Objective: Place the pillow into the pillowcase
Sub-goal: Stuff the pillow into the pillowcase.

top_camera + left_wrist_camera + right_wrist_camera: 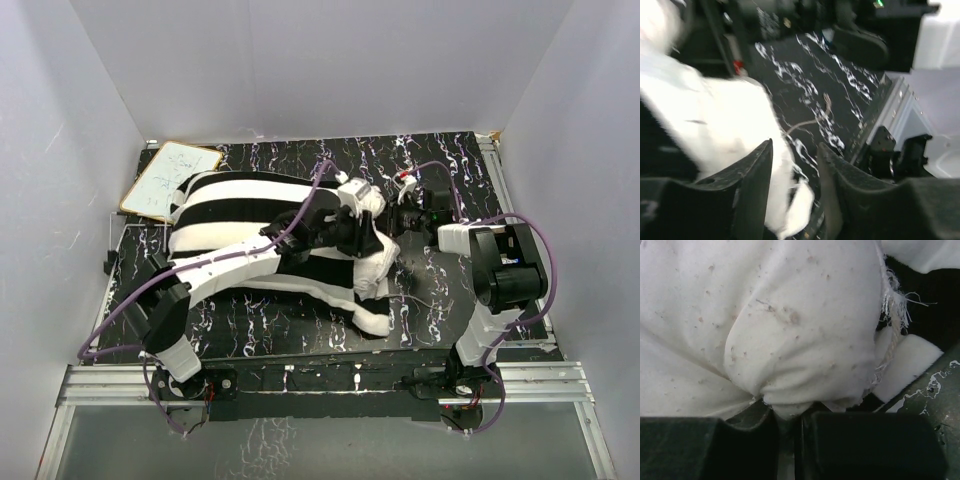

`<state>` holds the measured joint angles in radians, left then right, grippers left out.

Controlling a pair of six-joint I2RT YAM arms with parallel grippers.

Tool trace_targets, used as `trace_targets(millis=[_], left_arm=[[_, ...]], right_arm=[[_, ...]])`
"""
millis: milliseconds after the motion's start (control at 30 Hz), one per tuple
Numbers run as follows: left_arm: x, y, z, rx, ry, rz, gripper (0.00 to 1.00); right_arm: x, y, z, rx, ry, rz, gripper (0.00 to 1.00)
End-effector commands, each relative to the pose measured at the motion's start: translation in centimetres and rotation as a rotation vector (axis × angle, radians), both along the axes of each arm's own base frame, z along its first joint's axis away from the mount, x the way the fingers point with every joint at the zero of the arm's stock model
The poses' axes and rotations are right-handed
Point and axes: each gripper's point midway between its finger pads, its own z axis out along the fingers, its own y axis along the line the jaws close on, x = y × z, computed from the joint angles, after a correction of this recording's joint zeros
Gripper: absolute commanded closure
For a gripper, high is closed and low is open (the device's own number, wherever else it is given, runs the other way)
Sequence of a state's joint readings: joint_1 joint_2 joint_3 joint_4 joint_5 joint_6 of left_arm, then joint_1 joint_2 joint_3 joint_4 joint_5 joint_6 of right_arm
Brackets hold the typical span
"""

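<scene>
The striped pillowcase (240, 210) lies across the middle of the table. The white pillow (375, 262) sticks out of its right end. My left gripper (352, 232) reaches over the pillowcase to that end. In the left wrist view it (795, 145) stands open, jaws apart, with blurred white pillow cloth (725, 125) beside the left finger and low in the gap. My right gripper (397, 218) comes in from the right. In the right wrist view it (787, 412) is shut on a bunched fold of the pillow (790, 315), whose frayed edge (892, 315) shows at the right.
A small whiteboard (170, 180) lies at the back left corner, touching the pillowcase. The black marbled tabletop (440, 290) shows to the right of the pillow. White walls enclose three sides. The right arm's base (890, 150) shows in the left wrist view.
</scene>
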<state>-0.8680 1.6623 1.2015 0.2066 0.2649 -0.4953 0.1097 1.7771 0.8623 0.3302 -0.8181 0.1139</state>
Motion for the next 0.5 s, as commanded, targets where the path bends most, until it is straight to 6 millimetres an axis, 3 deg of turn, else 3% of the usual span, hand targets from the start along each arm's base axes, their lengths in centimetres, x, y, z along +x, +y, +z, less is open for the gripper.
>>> trace_targets(millis=[0,100,233,333,467], left_arm=[[-2.1,3.2,3.2,0.183,-0.053,0.058,0.54],[0.4,6.1,4.4,0.331,-0.117,0.202,0.49],[4.0,8.5,6.3,0.508,-0.213,0.355,0.45],[6.9,9.1,7.2,0.63,-0.304,0.422,0.37],[10.6,8.5,6.2,0.745,-0.316,0.433,0.35]], right_arm=[[-2.2,1.2,-2.8,-0.018,0.081,0.047,0.92],[-2.3,1.2,-2.5,-0.007,0.082,0.049,0.92],[-2.4,1.4,-2.0,0.009,0.076,0.056,0.92],[-2.6,1.6,-1.8,0.022,0.078,0.065,0.92],[-2.7,1.7,-1.4,0.037,0.077,0.072,0.92]])
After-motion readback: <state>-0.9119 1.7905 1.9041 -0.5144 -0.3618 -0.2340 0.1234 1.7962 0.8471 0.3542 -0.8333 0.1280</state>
